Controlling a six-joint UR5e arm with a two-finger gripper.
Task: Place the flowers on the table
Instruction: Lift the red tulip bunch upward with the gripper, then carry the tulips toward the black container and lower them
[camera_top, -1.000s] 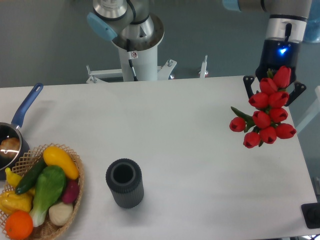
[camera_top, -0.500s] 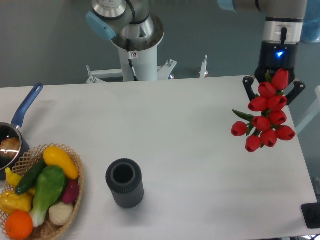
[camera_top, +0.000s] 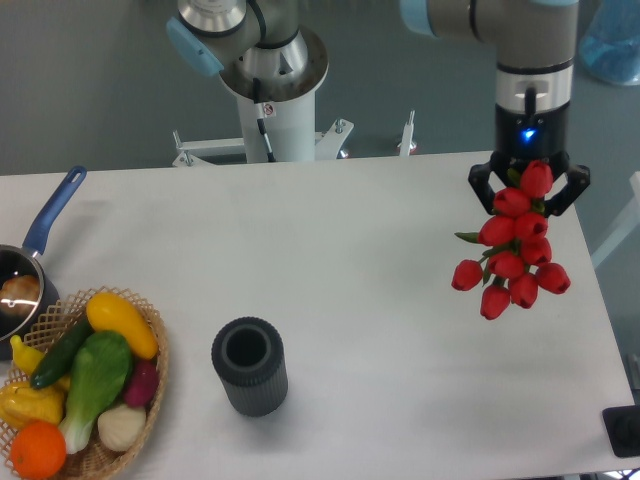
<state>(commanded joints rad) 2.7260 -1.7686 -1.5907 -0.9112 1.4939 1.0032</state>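
Silver arm (camera_top: 535, 40), pale blue joint caps, black hand (camera_top: 529, 185), blue light

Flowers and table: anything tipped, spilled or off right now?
Nothing stands out. The flowers hang together from the gripper above the table, the vase stands upright, and the basket keeps its vegetables inside.

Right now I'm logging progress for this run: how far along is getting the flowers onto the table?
Done: the flowers are out of the dark vase, which stands empty. In hand: the gripper holds the bunch from above, buds hanging over the right side of the table. Left: lowering the bunch onto the white surface and letting go; whether it already touches is unclear.
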